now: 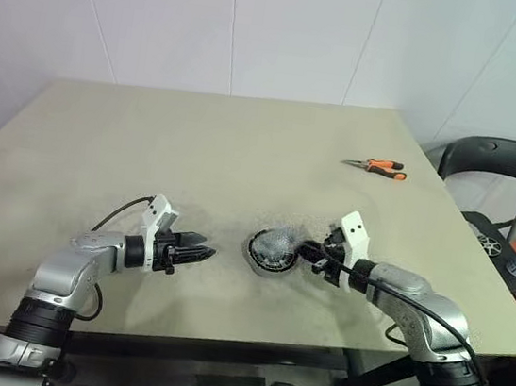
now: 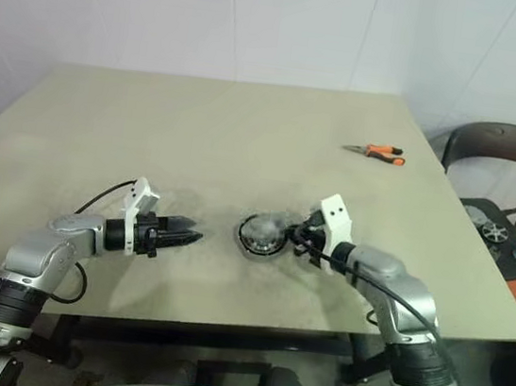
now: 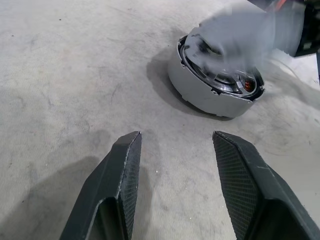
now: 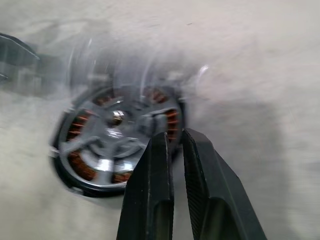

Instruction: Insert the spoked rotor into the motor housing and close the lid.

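One motor housing (image 4: 117, 142): dark rim, copper coils, blurred; left jaws apart, right jaws together.

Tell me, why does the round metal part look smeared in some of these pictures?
Motion blur, most likely. In the right wrist view the motor housing and its copper coils streak behind the right pincer. In the left wrist view a grey smear hangs over it, while the left pincer and table stay crisp. The left eye view shows faint ghosting there.

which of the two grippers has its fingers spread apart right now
The left gripper: its two black fingers stand open over the bare table, short of the motor housing. The right gripper is shut beside the housing.
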Robot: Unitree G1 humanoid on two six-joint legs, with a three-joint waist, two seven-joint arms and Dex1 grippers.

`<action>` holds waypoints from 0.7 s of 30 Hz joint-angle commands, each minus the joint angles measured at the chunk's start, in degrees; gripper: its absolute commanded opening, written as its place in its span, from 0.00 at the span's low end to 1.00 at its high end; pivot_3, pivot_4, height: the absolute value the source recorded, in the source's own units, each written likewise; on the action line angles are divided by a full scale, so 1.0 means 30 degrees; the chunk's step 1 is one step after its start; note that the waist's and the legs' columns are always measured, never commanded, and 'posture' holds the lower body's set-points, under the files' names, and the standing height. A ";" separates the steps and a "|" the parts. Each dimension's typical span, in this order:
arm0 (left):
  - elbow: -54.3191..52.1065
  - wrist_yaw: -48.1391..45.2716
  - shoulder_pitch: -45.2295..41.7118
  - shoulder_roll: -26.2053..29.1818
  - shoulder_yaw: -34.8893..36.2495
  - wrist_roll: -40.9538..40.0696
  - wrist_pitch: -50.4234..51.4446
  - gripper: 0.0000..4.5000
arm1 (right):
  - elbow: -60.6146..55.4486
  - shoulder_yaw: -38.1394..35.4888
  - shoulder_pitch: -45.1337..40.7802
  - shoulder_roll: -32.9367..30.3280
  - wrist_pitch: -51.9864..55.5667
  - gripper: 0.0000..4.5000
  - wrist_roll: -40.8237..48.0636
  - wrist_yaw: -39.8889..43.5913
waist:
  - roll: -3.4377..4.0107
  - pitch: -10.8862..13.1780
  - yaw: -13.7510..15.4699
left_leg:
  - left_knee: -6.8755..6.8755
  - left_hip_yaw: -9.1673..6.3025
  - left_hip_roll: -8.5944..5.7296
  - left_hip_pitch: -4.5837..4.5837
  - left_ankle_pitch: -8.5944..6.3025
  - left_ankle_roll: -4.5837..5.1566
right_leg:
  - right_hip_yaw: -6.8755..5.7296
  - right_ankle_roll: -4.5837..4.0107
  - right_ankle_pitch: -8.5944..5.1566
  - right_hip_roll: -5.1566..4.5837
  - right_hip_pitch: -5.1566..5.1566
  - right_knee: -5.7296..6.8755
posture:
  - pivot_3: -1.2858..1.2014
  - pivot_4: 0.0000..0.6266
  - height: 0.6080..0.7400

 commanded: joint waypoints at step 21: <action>-0.0623 0.0180 0.0036 0.0127 0.0678 -0.0435 -0.0125 0.54 | 0.2410 -0.0387 -0.0938 -0.3857 -0.4873 0.30 -0.1823 0.5590 | -0.0057 -0.0054 0.0840 | -0.0045 -0.0001 -0.0012 0.0119 -0.0089 0.0015 | -0.0030 -0.0053 -0.0003 -0.0063 0.0208 -0.0211 | 0.52 0.00 1.00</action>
